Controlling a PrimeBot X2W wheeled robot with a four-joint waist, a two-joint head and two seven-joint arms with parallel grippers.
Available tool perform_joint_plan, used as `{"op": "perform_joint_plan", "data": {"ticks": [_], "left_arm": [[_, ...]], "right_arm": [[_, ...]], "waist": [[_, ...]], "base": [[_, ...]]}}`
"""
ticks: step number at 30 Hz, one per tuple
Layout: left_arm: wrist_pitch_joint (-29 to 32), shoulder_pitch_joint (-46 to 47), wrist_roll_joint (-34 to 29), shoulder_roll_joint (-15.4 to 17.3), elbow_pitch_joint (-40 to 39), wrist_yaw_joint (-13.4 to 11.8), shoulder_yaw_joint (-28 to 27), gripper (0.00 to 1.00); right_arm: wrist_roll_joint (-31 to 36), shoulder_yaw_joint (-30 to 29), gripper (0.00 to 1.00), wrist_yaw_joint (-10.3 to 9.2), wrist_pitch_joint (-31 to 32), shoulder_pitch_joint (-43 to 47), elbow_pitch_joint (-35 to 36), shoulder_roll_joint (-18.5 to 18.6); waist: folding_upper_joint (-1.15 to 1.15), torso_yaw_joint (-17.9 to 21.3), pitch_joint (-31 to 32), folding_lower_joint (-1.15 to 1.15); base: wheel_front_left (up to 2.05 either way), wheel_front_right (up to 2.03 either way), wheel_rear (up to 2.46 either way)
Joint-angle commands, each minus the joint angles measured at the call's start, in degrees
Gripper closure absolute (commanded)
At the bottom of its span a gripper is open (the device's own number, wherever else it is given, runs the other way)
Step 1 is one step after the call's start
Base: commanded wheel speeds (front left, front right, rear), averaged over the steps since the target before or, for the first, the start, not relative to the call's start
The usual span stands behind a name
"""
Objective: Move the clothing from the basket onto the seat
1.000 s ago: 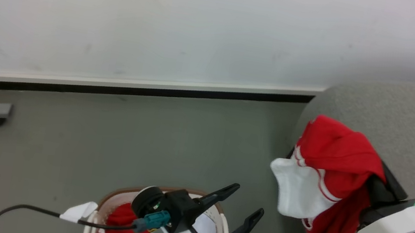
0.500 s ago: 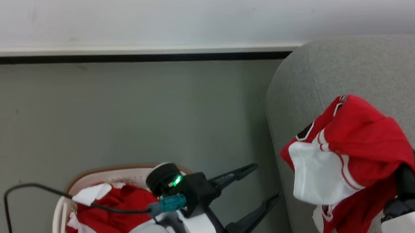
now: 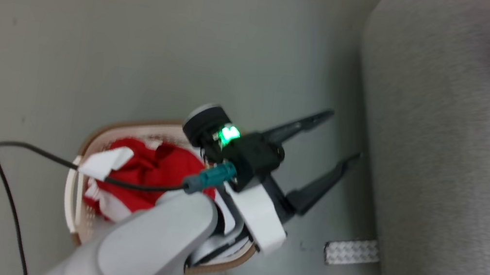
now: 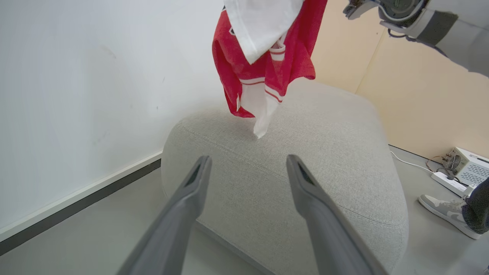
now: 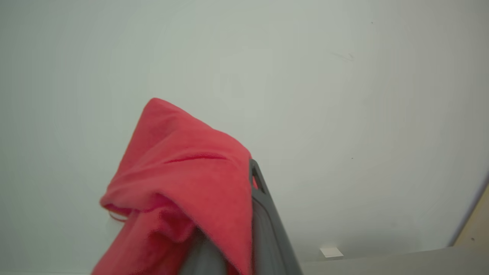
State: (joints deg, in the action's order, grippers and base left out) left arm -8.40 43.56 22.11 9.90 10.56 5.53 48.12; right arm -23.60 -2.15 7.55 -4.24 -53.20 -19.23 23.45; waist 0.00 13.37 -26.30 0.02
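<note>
- One red sports jersey with white trim and stripes [image 4: 229, 65] hangs in the air over the large grey fabric-upholstered seat [image 4: 248, 206]. It is pinched in the closed right gripper [image 5: 255, 183], and red cloth drapes over the gripper's dark fingers [image 5: 263, 214]. The hem dangles close to the seat's top; whether it touches I cannot tell.
- The step in hand, as I judge it, is the set-down. Lower the right gripper until most of the cloth rests on the seat, well inside the rounded edge. Only then part the jaws, so the jersey cannot slide off to the grey floor [image 3: 190, 50].
- Cloth draped over a finger may cling on release, so a short sideways draw-back after opening should free it.
- The left gripper [image 3: 343, 136] stands wide open and empty. It is above the floor, between the seat and the oval white plastic laundry basket with a brown woven-look rim [image 3: 129, 125], which looks like a good place from which to reach in.
- Counts: two grippers, one seat, one basket, one jersey aloft. A heap of red-and-white clothing [image 3: 147, 166] lies in the basket; it is at least one garment, and the bundle hides the exact number.
- One grey-and-white shoe of a person [image 4: 443, 204] stands on the floor beyond the seat, well apart from the work.
</note>
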Motion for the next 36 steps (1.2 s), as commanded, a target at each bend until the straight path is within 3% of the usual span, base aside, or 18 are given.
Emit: {"op": "perform_joint_plan", "data": {"ticks": [1,6,11,16,17,18,19,20,24,29,36], "left_arm": [[-0.25,1.50,-0.65,0.25,-0.26,0.03,-0.65,0.00],[-0.81,4.36,-1.05,-0.46,-0.74,-0.45,-1.31,0.00],[-1.50,4.51,-1.13,-0.90,-0.99,-0.69,-0.90,0.00],[-1.97,2.90,-0.50,-0.38,-1.01,-1.12,-0.76,0.00],[-2.07,2.51,-0.37,-0.16,-1.08,-1.24,-0.71,0.00],[-2.12,2.14,-0.19,-0.01,-1.17,-1.35,-0.66,0.00],[-2.15,1.76,-0.01,0.26,-1.27,-1.39,-0.68,0.00],[-2.21,1.29,0.18,0.65,-1.25,-1.53,-0.78,0.00],[-2.58,-1.14,1.22,2.15,-0.78,-2.25,-1.44,0.00],[-4.06,-5.45,2.96,3.38,-0.61,-3.47,-2.54,0.00],[-6.16,-14.41,6.40,4.44,0.51,-6.69,-5.73,0.00]], "right_arm": [[2.21,-2.63,1.00,-0.12,0.51,-3.48,-1.47,1.56],[11.35,-10.87,1.00,-0.12,1.44,-12.38,-9.07,6.59],[20.05,-19.52,1.00,-0.12,-0.52,-12.80,-19.70,10.13],[29.15,-29.83,1.00,-0.12,-5.08,-7.49,-30.46,7.52],[30.73,-31.66,0.90,-0.13,-6.17,-6.59,-31.76,7.17],[31.97,-33.14,0.65,-0.13,-7.06,-5.65,-32.92,6.57],[33.24,-34.00,0.40,-0.13,-7.60,-4.79,-34.06,5.58],[34.01,-34.24,0.00,-0.12,-7.80,-4.24,-35.42,4.11],[36.52,-33.60,0.00,-0.12,-9.62,-2.32,-37.19,1.77],[35.96,-28.76,0.00,-0.12,-10.90,2.82,-35.36,-1.73],[27.81,-20.32,0.00,-0.13,-10.95,17.61,-17.51,-8.09]], "waist": [[0.00,-3.29,-5.57,-0.02],[0.00,-5.90,-10.15,-0.02],[0.00,-8.05,-12.32,-0.02],[0.00,-8.24,-12.44,-0.02],[0.00,-8.13,-12.14,-0.02],[0.00,-7.96,-11.81,-0.02],[0.00,-7.74,-11.47,-0.02],[0.00,-7.46,-10.99,-0.02],[0.00,-6.01,-7.79,-0.02],[0.00,-5.16,-1.78,-0.02],[0.00,-6.10,9.71,-0.02]], "base": [[0.00,0.00,0.00],[0.00,0.00,0.00],[0.00,0.00,0.00],[0.00,0.00,0.00],[0.00,0.00,0.00],[0.00,0.00,0.00],[0.00,0.00,0.00],[0.00,0.00,0.00],[0.00,0.00,0.00],[0.00,0.00,0.00],[0.00,0.00,0.00]]}}
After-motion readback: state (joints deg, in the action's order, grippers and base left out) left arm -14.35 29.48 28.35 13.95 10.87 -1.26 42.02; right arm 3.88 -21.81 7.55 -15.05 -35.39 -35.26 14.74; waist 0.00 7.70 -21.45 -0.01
